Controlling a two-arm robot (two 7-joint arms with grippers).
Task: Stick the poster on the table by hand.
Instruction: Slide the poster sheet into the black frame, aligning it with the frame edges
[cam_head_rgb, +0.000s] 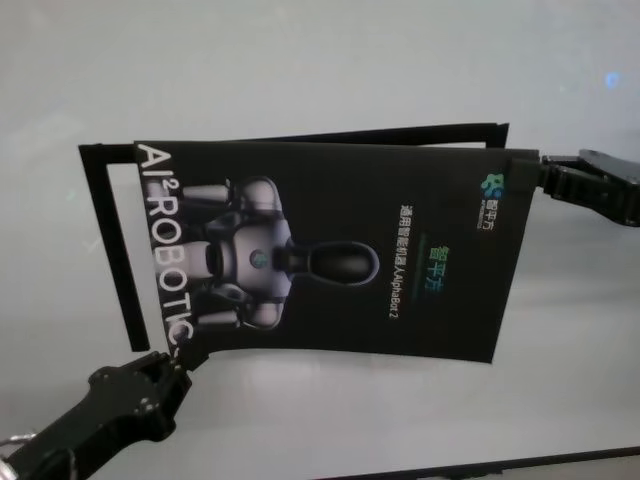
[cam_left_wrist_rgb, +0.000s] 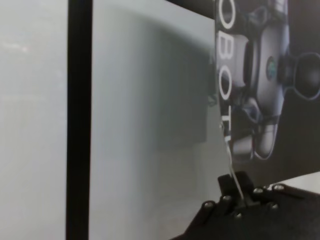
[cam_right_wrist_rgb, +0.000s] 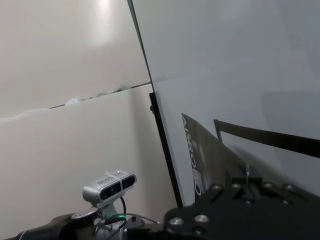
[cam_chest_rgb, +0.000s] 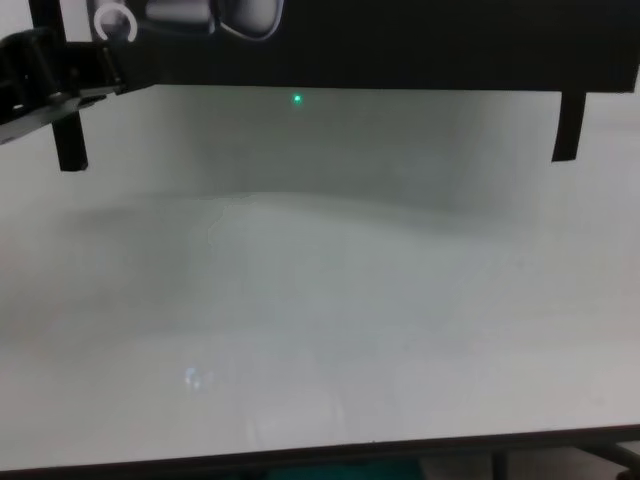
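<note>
The poster (cam_head_rgb: 330, 255) is a black sheet with a white-grey robot figure and white letters. It is held up over the white table (cam_head_rgb: 300, 60), slightly bowed. My left gripper (cam_head_rgb: 178, 358) is shut on its near-left corner, and the left wrist view shows the thin sheet edge (cam_left_wrist_rgb: 227, 145) running into the fingers (cam_left_wrist_rgb: 235, 187). My right gripper (cam_head_rgb: 545, 165) is shut on its far-right corner, and this gripper also shows in the right wrist view (cam_right_wrist_rgb: 247, 172). In the chest view the poster (cam_chest_rgb: 400, 40) hangs above the table (cam_chest_rgb: 320, 300).
Narrow black strips (cam_head_rgb: 105, 240) show beyond the poster's left and far edges. In the chest view two of them (cam_chest_rgb: 568, 125) reach down below the sheet. The table's dark front edge (cam_head_rgb: 500, 465) lies close to me. My left wrist camera (cam_right_wrist_rgb: 109, 186) shows in the right wrist view.
</note>
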